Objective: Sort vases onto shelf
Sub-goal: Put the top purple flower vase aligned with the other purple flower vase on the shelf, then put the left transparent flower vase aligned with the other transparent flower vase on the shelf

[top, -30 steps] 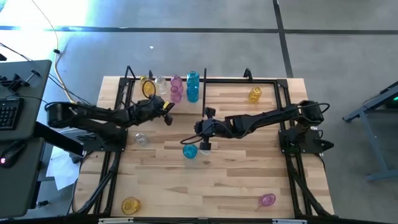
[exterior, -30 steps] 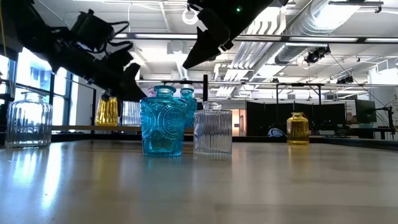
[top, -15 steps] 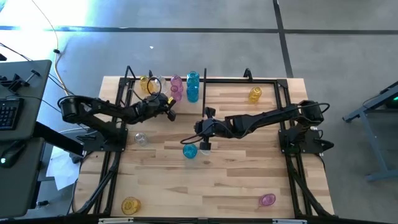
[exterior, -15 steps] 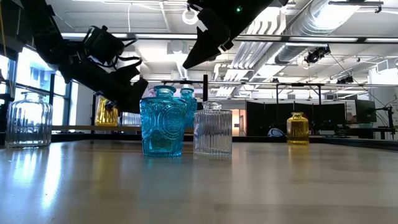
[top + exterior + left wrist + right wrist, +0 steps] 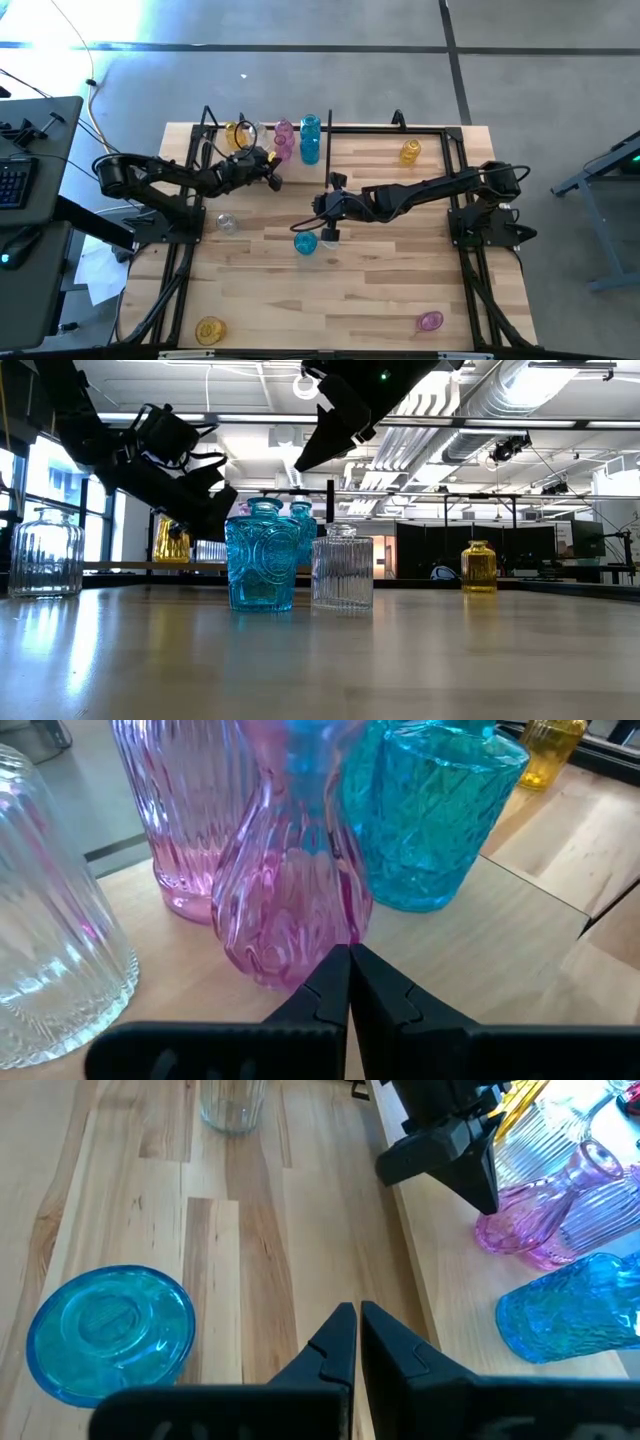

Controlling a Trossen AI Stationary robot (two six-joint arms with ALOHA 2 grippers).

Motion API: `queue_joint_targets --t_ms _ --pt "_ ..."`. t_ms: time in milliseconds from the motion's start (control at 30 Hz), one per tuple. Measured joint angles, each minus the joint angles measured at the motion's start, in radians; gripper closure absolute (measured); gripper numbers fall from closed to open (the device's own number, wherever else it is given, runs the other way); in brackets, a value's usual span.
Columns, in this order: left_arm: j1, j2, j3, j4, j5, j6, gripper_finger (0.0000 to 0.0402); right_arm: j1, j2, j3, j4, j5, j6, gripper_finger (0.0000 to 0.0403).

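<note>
Left gripper (image 5: 272, 181), fingers pressed together and empty, is hovering beside the pink vase (image 5: 290, 900) on the shelf (image 5: 380, 128). Right gripper (image 5: 327, 222), also closed and empty, is waiting above the blue vase (image 5: 305, 243). Between placements, likely; next calls for opening over a loose vase.
</note>
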Motion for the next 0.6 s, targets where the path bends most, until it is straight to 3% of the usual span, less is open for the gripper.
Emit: queue_joint_targets --t_ms 600 --pt "-0.253 -0.148 -0.077 0.038 0.016 -0.016 0.0401 0.018 0.000 -0.009 -0.057 -0.013 0.062 0.0403"
